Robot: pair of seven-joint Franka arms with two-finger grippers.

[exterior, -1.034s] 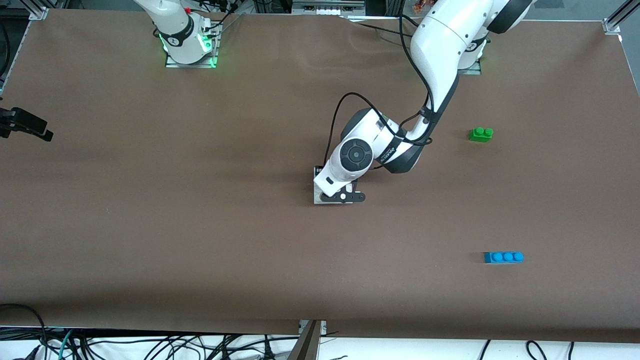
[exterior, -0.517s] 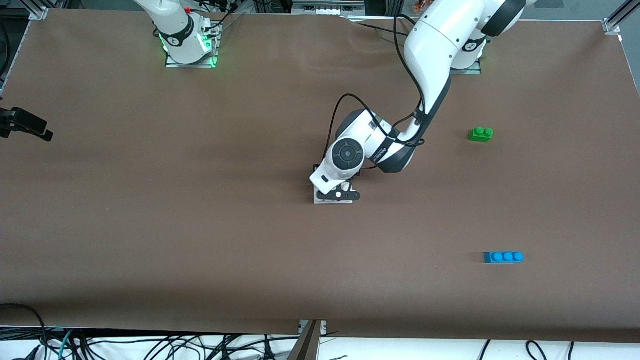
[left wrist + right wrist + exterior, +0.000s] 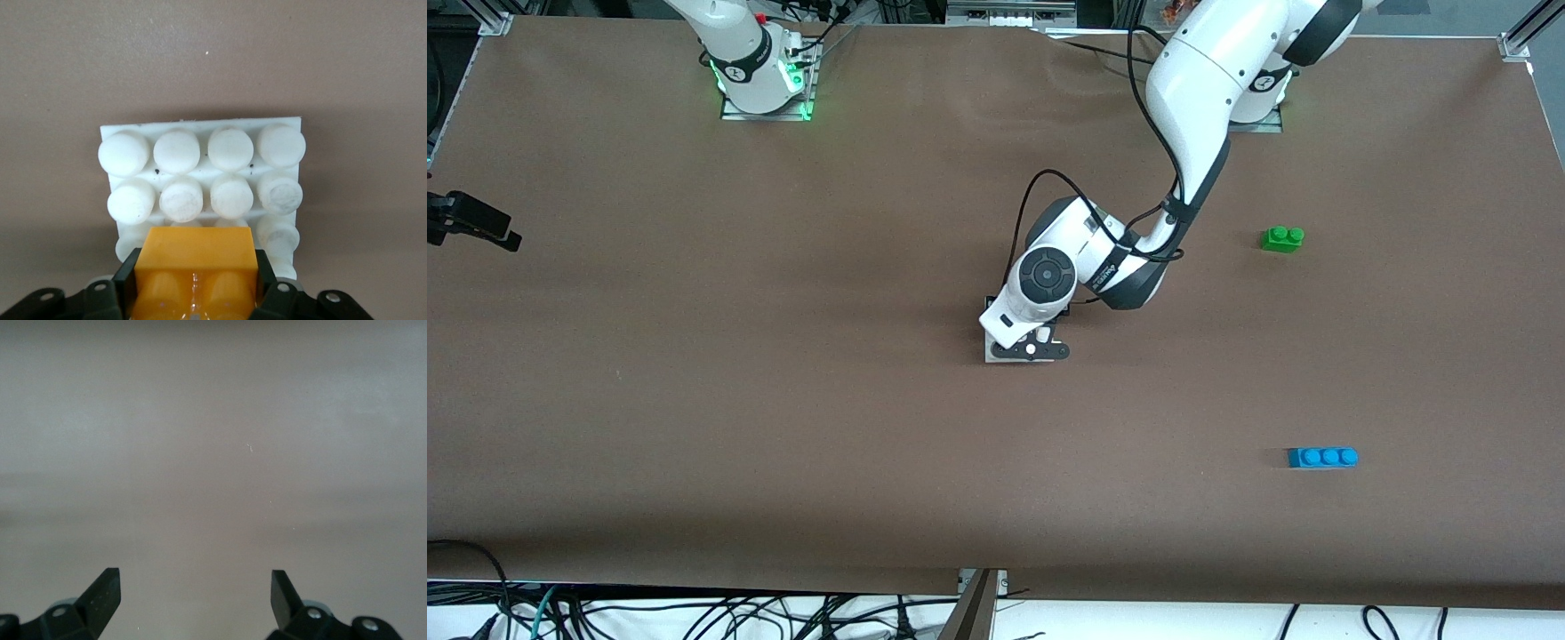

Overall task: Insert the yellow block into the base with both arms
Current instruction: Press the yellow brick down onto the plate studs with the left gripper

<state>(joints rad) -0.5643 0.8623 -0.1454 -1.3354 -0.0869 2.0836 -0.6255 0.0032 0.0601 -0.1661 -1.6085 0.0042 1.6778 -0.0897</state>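
1. Left arm (image 3: pixel 1192 80) comes from its base at the top edge of the front view and bends down to mid-table; its wrist sits right over the base (image 3: pixel 992 354).
2. Left gripper (image 3: pixel 197 293) is clamped on the yellow block (image 3: pixel 197 257); a black finger (image 3: pixel 127 283) presses each short side of the block.
3. In the left wrist view the yellow block is down among the studs of the base, covering part of the stud rows closest to the gripper. Cannot tell whether it is fully seated.
4. The base is a white square stud plate lying flat on the brown table (image 3: pixel 694 400), about mid-table. In the front view only its corner toward the right arm's end and its edge nearest the camera show; the wrist hides the rest.
5. Two full rows of four studs on the base (image 3: pixel 200 173) are uncovered and clearly visible in the left wrist view.
6. Right gripper (image 3: pixel 195 590) is spread wide, nothing between the fingertips (image 3: pixel 103 587), only bare table below it.
7. Right arm (image 3: pixel 734 44) waits; only its base section and gripper fingers show in the front view.
8. Green two-stud brick (image 3: pixel 1282 238) lies toward the left arm's end of the table, well apart from the base.
9. Blue three-stud brick (image 3: pixel 1323 457) lies nearer the front camera than the green brick, also toward the left arm's end.
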